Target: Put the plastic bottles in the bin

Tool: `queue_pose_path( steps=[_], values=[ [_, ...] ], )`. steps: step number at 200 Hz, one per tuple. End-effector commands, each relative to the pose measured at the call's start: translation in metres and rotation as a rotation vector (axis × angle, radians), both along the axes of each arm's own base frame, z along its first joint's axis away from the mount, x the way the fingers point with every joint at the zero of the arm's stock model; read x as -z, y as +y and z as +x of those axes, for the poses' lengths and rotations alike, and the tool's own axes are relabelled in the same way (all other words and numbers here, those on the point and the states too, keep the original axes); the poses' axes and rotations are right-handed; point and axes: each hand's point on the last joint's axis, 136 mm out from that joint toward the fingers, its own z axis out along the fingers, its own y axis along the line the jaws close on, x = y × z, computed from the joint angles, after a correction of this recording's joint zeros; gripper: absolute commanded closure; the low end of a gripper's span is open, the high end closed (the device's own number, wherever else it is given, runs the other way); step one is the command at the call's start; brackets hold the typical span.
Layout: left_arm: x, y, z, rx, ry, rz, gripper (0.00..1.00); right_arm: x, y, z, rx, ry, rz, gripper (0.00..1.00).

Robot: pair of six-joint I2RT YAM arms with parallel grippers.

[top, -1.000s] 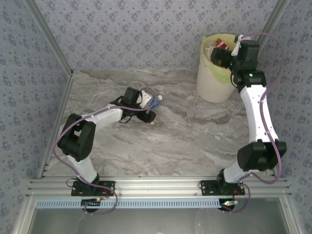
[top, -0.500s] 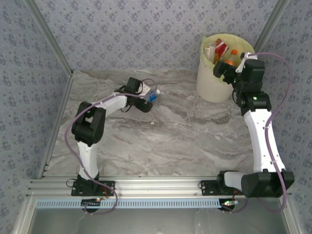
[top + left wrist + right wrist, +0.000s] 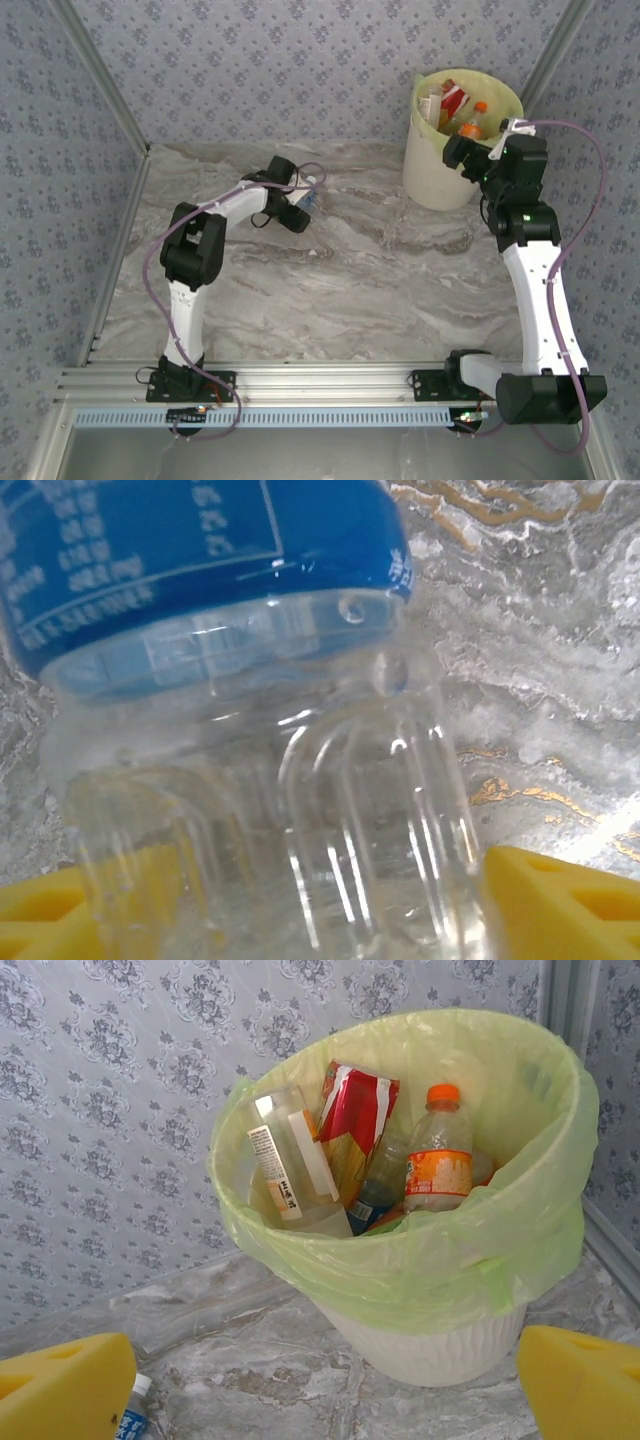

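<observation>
Now, blue-labelled bottle (image 3: 313, 194), upper left of centre on counter (image 3: 380, 290): left jaws newly narrowed from wide onto its clear body, lift pending; right jaws wide, empty, backed off bin (image 3: 432, 172), upper right.

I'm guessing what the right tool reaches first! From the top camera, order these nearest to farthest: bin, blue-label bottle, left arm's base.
1. bin, just beside the right tool, at the far right.
2. blue-label bottle, left of the middle, between the left tool's fingers.
3. left arm's base, at the near left edge.
</observation>
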Motion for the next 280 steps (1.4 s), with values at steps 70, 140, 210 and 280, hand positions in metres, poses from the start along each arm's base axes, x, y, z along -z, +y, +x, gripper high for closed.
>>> queue_pose_path(
  steps=[70, 140, 210, 280],
  values=[
    [-0.046, 0.002, -0.008, -0.05, -0.119, -0.088, 0.53, 0.003, 0.031, -0.008, -0.145, -0.031, 0.097, 0.0],
    [-0.098, -0.024, -0.042, -0.006, -0.135, -0.308, 1.0, 0.024, 0.062, -0.004, -0.262, 0.026, 0.197, 0.0],
    [-0.176, -0.055, -0.114, 0.108, -0.164, -0.656, 1.0, 0.06, 0.143, -0.008, -0.449, 0.076, 0.213, 0.01],
    [-0.233, -0.058, -0.173, 0.277, -0.178, -0.885, 1.0, 0.04, 0.259, -0.016, -0.835, 0.156, 0.255, 0.07]
  ],
)
